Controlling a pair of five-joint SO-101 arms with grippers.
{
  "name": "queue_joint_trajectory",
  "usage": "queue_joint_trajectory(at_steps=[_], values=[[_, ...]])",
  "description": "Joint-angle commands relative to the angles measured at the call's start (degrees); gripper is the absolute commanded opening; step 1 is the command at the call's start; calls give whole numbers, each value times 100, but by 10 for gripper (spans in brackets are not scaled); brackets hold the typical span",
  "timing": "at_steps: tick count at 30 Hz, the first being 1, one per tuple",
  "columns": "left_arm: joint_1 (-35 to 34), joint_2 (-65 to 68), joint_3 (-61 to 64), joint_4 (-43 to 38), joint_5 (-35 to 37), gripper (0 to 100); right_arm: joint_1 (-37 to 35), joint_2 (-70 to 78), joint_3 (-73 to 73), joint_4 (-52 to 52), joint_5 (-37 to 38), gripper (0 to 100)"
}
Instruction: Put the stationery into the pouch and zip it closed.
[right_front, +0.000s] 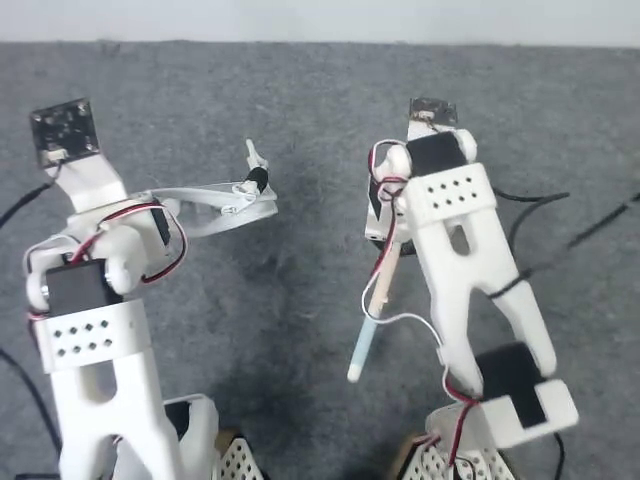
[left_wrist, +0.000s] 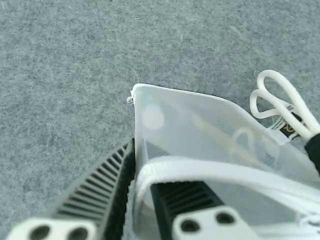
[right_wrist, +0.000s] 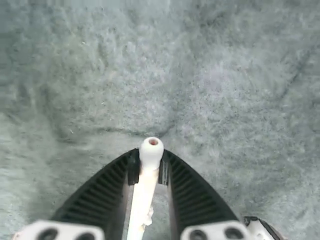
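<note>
**Pouch held up, pen not yet in**
On the left, the left hand (left_wrist: 141, 170) is clamped on the edge of the translucent pouch (left_wrist: 200, 125), holding it above the grey desk (right_front: 300, 100). Something yellowish seems to lie inside, though I cannot tell what. To the right, the right hand (right_wrist: 148, 164) grips a peach and light-blue pen (right_wrist: 150, 150), well apart from the pouch. Insertion and zipping look left to do.

pouch (left_wrist: 200, 130) in left hand (left_wrist: 140, 167), pen (right_wrist: 142, 195) in right hand (right_wrist: 149, 161)

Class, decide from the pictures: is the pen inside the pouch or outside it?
Outside. The right gripper is shut on the pen, clear of the pouch that the left gripper holds.
</note>
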Motion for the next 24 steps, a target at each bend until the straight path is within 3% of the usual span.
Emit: queue_joint_trajectory(at_steps=[1, 8, 24], values=[[-26, 0, -13, -176, -62, 11, -31, -866, -44, 242, 79, 6], [-26, 0, -13, -167, -62, 11, -382, -1789, -79, 145, 62, 6], [-26, 0, -4, -176, -62, 11, -778, -3257, -70, -1288, 44, 6]])
